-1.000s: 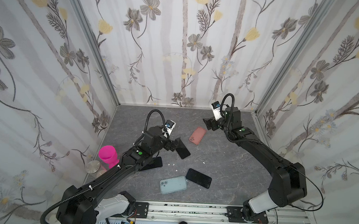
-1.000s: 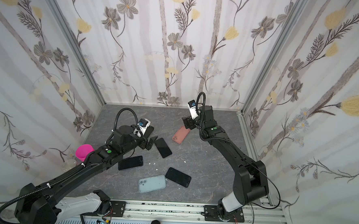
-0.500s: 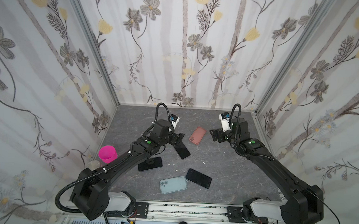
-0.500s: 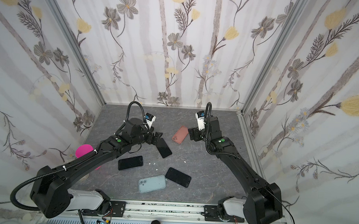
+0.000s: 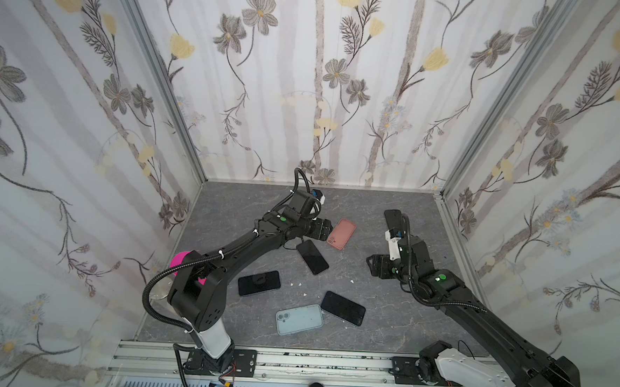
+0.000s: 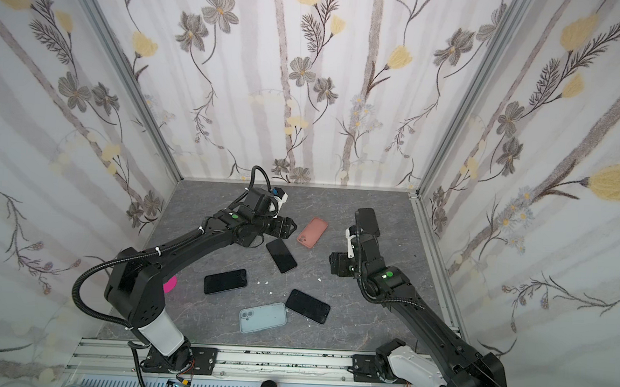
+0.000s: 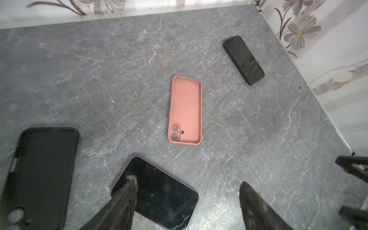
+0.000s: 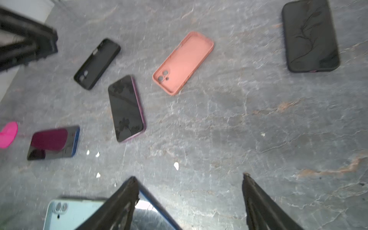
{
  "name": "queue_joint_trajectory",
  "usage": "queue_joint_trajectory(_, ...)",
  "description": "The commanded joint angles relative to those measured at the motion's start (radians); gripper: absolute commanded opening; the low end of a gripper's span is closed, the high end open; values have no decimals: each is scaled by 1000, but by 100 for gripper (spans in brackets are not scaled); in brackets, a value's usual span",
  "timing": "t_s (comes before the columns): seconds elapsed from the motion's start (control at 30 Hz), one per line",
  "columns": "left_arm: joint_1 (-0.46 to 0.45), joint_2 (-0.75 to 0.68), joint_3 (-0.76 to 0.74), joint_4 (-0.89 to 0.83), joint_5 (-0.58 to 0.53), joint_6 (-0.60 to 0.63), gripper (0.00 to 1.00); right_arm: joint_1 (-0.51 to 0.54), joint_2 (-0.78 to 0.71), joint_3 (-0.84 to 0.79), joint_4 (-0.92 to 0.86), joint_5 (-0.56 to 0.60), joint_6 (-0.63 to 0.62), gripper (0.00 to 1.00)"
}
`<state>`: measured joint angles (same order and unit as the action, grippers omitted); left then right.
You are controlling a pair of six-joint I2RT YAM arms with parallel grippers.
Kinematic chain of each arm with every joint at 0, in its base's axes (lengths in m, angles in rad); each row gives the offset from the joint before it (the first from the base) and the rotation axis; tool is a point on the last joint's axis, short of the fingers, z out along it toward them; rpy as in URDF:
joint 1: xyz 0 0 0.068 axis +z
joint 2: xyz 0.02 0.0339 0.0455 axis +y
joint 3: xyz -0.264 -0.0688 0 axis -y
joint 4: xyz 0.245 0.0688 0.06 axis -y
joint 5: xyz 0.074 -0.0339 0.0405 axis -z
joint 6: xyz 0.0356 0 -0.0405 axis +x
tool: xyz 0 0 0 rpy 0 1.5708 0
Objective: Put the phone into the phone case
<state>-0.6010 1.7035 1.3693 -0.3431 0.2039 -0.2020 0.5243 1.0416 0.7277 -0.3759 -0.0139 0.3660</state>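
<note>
Phones (image 5: 342,308): 4, all dark. Cases: 3, i.e. pink case (image 5: 341,233), blue case (image 5: 299,319), black case (image 7: 39,175). All are lying flat on the tabletop (image 5: 228,204), w/ a cup (image 5: 181,258) at the left edge. Mid phone (image 5: 312,256) is lying near the pink case, not touching it, nothing btwn. L gripper (image 7: 187,181) is hovering over that phone, fingers spread, empty. R gripper (image 8: 189,176) is hanging spread too, holding nothing.

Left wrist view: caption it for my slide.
Open fingers above a dark phone, empty pink case lying nearby.
</note>
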Motion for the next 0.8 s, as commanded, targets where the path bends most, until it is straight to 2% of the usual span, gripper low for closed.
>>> queue_joint_trajectory(0.0,0,27,31,-62,54,-35,80,75,9,-37,1,-18,4,84)
queue_joint_trajectory(0.13,0,19,3,-27,91,-41,81,190,68,-59,11,-14,-37,87)
queue_joint_trajectory(0.37,3,21,-14,-46,63,-10,82,362,210,-89,71,38,-94,94)
queue_joint_trajectory(0.5,5,1,-22,-41,60,-2,82,400,281,-92,97,49,-94,100)
queue_joint_trajectory(0.77,18,-36,-37,-37,57,2,83,455,356,-79,101,42,-104,100)
